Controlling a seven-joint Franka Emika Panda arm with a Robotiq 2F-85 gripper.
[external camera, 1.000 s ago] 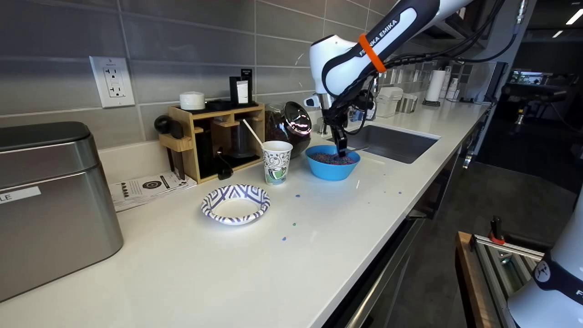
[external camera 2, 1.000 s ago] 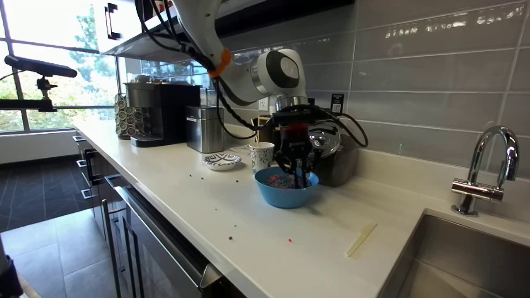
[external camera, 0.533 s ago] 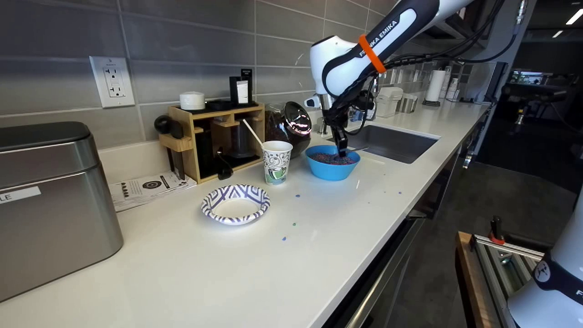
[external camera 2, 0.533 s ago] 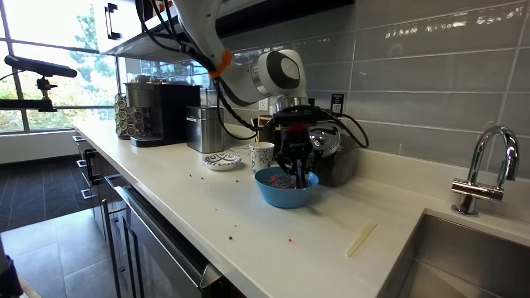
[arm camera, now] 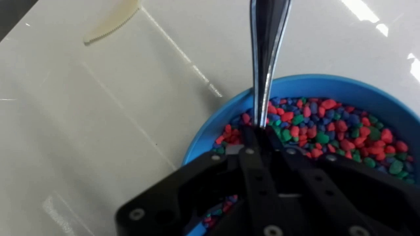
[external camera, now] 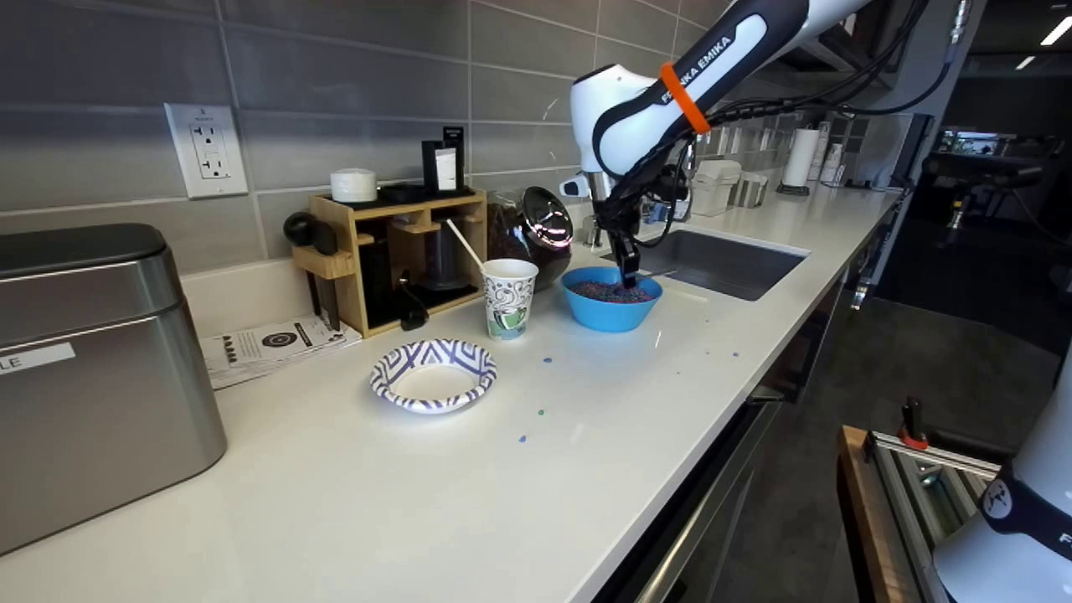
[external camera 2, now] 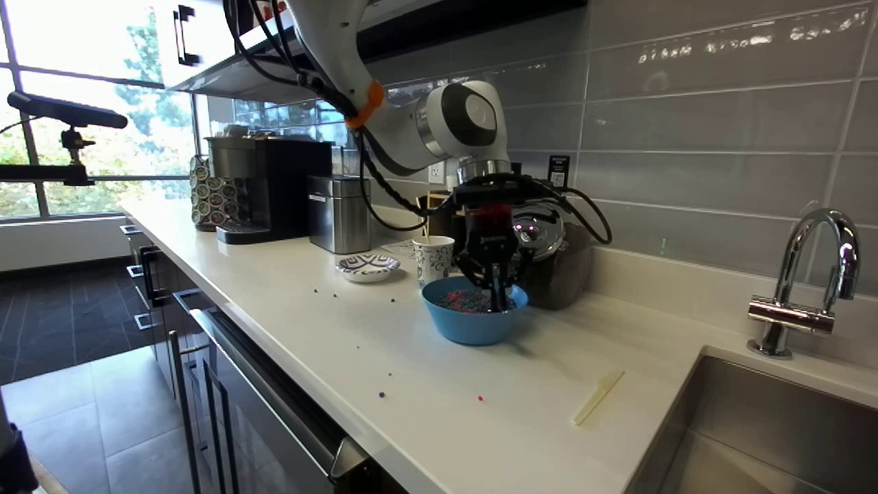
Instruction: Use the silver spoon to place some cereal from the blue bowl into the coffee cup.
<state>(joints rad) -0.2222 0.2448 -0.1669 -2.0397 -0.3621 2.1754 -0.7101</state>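
The blue bowl [external camera: 607, 317] stands on the counter, filled with small red, blue and green bits of cereal [arm camera: 341, 131]; it also shows in an exterior view [external camera 2: 473, 331]. My gripper [arm camera: 261, 131] points down into the bowl, its fingers close together on both sides of the silver spoon [arm camera: 267, 52]. The spoon's handle slopes out over the bowl's rim; its scoop end is hidden under the gripper. In both exterior views the gripper [external camera 2: 499, 302] is low inside the bowl. The coffee cup [external camera: 508, 293] stands upright beside the bowl with a pale stick in it.
A white dish with blue pattern [external camera: 434, 378] lies near the cup. A wooden organizer [external camera: 402, 260] and a glass jar [external camera: 544, 239] stand by the wall. A pale plastic knife [external camera 2: 598, 398] lies between bowl and sink [external camera 2: 768, 425]. Loose bits lie on the counter.
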